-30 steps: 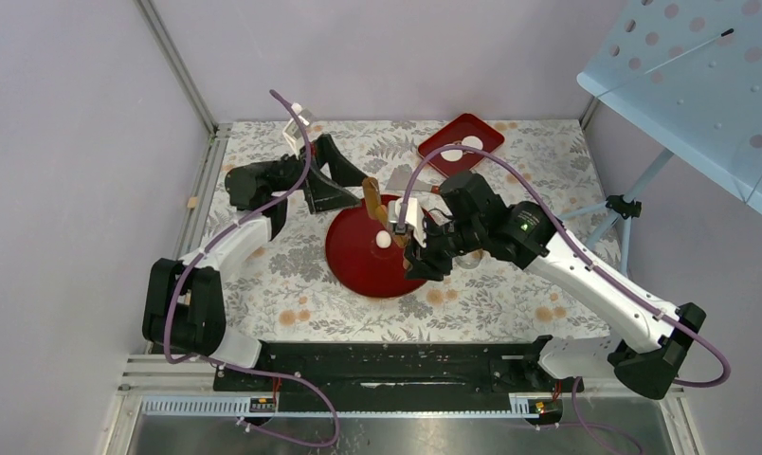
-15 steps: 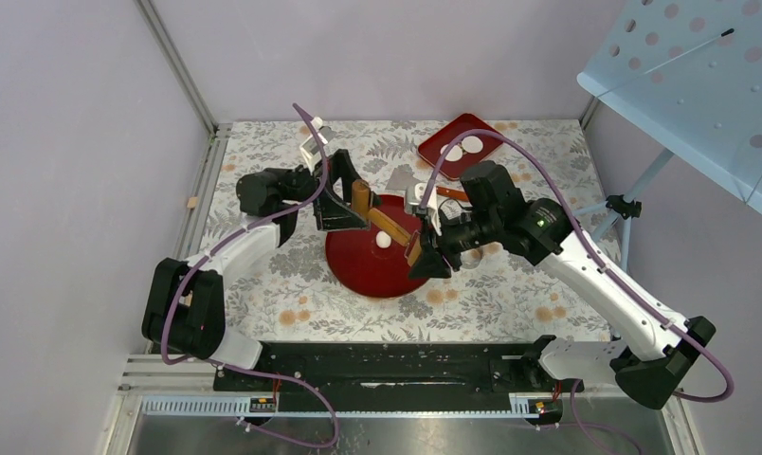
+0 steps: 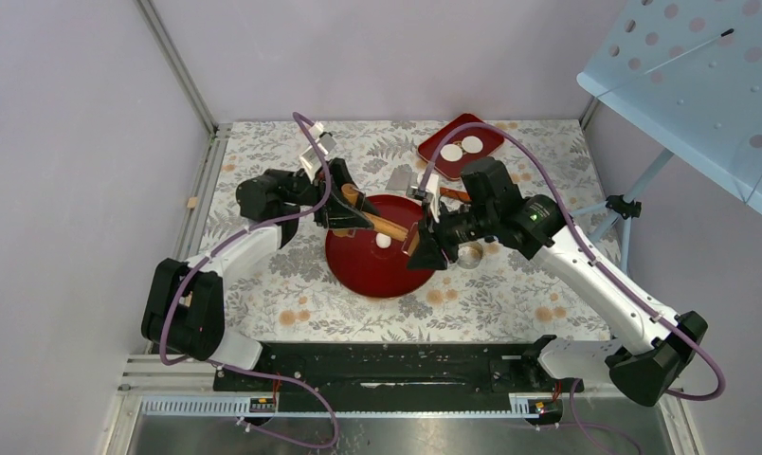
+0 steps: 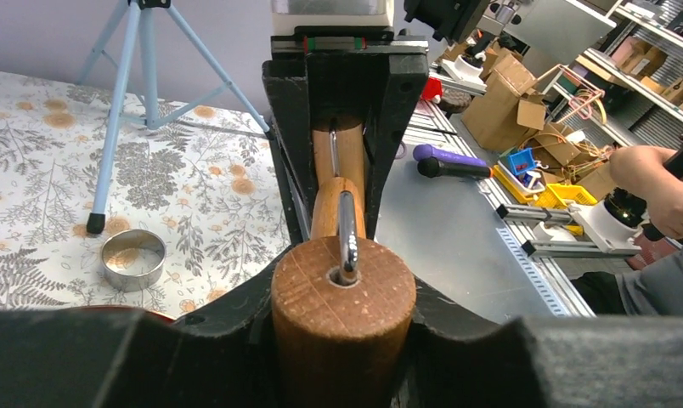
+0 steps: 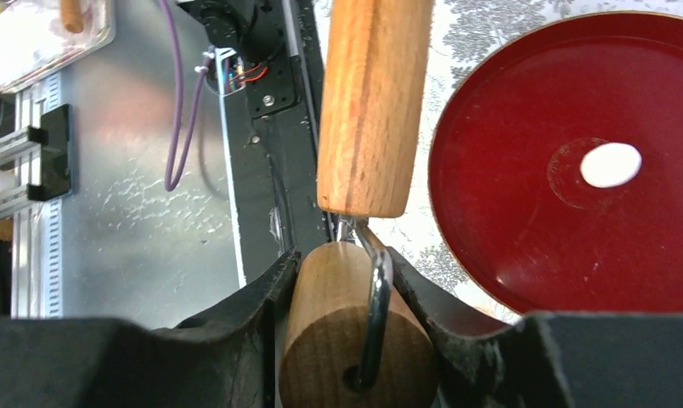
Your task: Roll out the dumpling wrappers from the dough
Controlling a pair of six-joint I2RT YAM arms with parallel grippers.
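Observation:
The dough point(image 3: 384, 241) is a small white ball on the round red plate point(image 3: 377, 273); in the right wrist view the dough point(image 5: 611, 164) lies near the middle of the plate point(image 5: 525, 229). High above it hangs a wooden rolling pin point(image 3: 385, 226), held at both ends. My left gripper point(image 3: 351, 202) is shut on its left roller point(image 4: 344, 306). The right gripper point(image 3: 417, 243) is shut on the other roller point(image 5: 347, 340), with the handle point(image 5: 372, 102) stretching away from it. Two dumpling wrappers point(image 3: 451, 152) point(image 3: 472, 144) lie on the red tray point(image 3: 488, 133) at the back.
A metal ring cutter point(image 3: 469, 254) point(image 4: 133, 258) sits on the floral cloth right of the plate. A grey scraper point(image 3: 401, 177) lies behind the plate. A blue tripod point(image 4: 143, 93) stands at the table's right edge.
My left gripper moved to the pin's free roller and closed on it. The right gripper kept the pin across the plate above the dough.

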